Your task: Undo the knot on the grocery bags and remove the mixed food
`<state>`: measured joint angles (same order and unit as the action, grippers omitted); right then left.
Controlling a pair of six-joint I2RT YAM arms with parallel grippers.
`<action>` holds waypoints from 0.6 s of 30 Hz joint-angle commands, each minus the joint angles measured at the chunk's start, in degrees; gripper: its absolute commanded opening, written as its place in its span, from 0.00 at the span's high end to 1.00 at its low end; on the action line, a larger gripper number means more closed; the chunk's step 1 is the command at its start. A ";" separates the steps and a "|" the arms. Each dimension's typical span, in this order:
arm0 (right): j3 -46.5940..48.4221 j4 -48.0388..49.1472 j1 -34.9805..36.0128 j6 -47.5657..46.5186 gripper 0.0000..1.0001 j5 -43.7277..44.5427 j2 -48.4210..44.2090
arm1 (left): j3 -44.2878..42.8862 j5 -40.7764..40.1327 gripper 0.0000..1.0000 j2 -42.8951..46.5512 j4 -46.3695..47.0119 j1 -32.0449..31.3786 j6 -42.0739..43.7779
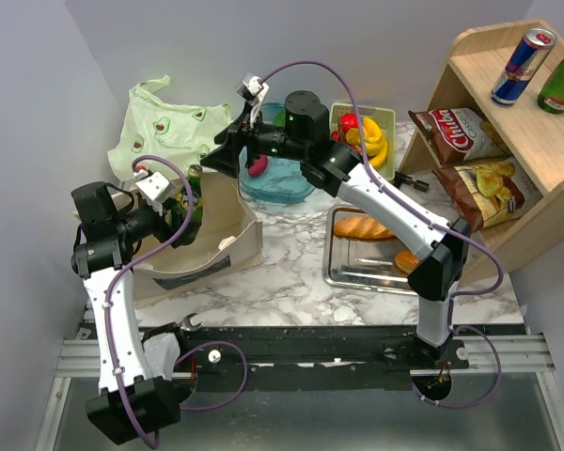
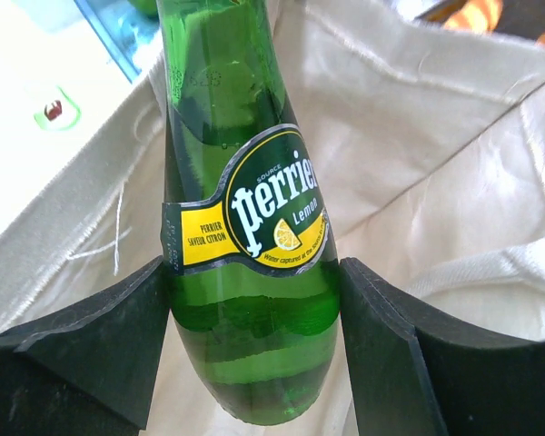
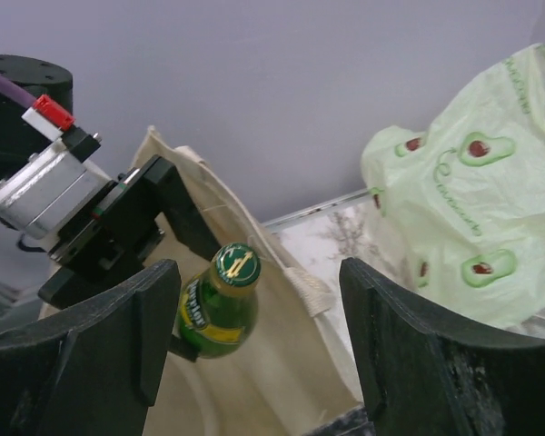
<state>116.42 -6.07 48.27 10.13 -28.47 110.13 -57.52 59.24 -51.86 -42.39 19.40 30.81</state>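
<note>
My left gripper (image 1: 190,193) is shut on a green Perrier bottle (image 1: 195,184), upright over the open beige canvas tote (image 1: 227,252). In the left wrist view both pads press the bottle's (image 2: 245,209) lower body, the tote's lining (image 2: 418,154) behind it. My right gripper (image 1: 218,156) is open and empty above the tote's far edge; its view shows the bottle (image 3: 220,304), the left gripper (image 3: 109,227) and the tote (image 3: 291,363) below. The pale green avocado-print bag (image 1: 164,120) lies crumpled at the back left (image 3: 468,209); I cannot make out its knot.
A blue bowl (image 1: 284,188) holds a magenta-red vegetable (image 1: 258,168). Bananas (image 1: 373,143) and red fruit (image 1: 351,123) sit behind. A metal tray (image 1: 343,272) holds a bread loaf (image 1: 362,226) and bun (image 1: 407,260). A wooden shelf (image 1: 536,160) holds crisp bags (image 1: 456,132), a can (image 1: 524,64) and a bottle (image 1: 561,83).
</note>
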 commanded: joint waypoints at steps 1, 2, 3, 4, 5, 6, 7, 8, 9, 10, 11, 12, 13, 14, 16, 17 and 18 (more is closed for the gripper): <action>-2.07 2.99 0.23 7.00 0.26 -8.00 -0.99 | 0.63 7.88 1.00 4.03 16.72 0.22 -11.95; -2.08 3.23 0.34 7.37 0.26 -8.46 -0.76 | 0.65 8.10 1.00 4.28 17.36 0.23 -12.98; -1.99 3.49 0.48 7.72 0.26 -8.79 -0.56 | 0.72 8.53 1.00 4.37 18.09 0.26 -13.80; -1.79 3.91 0.43 8.09 0.27 -9.03 -0.36 | 0.74 8.83 1.00 4.49 18.52 0.24 -14.67; -1.58 4.27 0.42 8.42 0.27 -9.30 -0.14 | 0.78 8.94 1.00 4.75 18.74 0.28 -15.27; -1.18 4.68 0.51 8.93 0.27 -9.49 0.08 | 0.89 8.91 1.00 4.98 19.39 0.27 -15.95; -0.82 5.13 0.55 9.36 0.27 -9.86 0.38 | 1.16 8.83 1.00 5.29 20.04 0.20 -16.71; -0.55 5.48 0.61 9.72 0.27 -10.38 0.59 | 1.33 8.93 1.00 5.44 20.38 0.22 -17.02; -0.37 5.50 0.82 9.77 0.27 -10.71 0.82 | 1.42 9.12 1.00 5.52 20.65 0.27 -17.45; -0.24 5.47 1.09 9.29 0.27 -10.94 0.94 | 1.44 9.51 1.00 5.50 20.88 0.14 -17.77; -0.31 5.46 1.34 8.76 0.26 -10.99 1.17 | 1.37 9.73 1.00 5.46 20.89 0.07 -17.95; -0.32 5.51 1.67 8.47 0.26 -10.84 1.35 | 1.35 9.86 1.00 5.43 21.14 0.04 -18.17; -0.23 5.46 1.89 8.15 0.26 -10.55 1.70 | 1.38 10.08 1.00 5.43 21.45 -0.09 -18.48; -0.08 5.47 2.09 7.99 0.26 -10.16 2.13 | 1.45 10.18 1.00 5.54 21.84 -0.31 -18.82; 0.61 5.47 2.40 8.22 0.26 -9.31 3.13 | 1.71 10.28 1.00 5.69 23.26 -0.71 -19.86; 0.84 6.95 2.42 8.37 0.26 -8.93 3.52 | 1.76 10.24 1.00 5.73 23.64 -0.85 -20.07; 1.16 7.28 2.46 8.23 0.26 -8.52 3.97 | 1.79 10.23 1.00 5.79 23.82 -1.04 -20.21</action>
<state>115.24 -1.69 50.02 18.02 -36.97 111.35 -55.07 64.71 -48.05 -26.72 19.00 12.97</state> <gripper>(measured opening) 0.743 0.682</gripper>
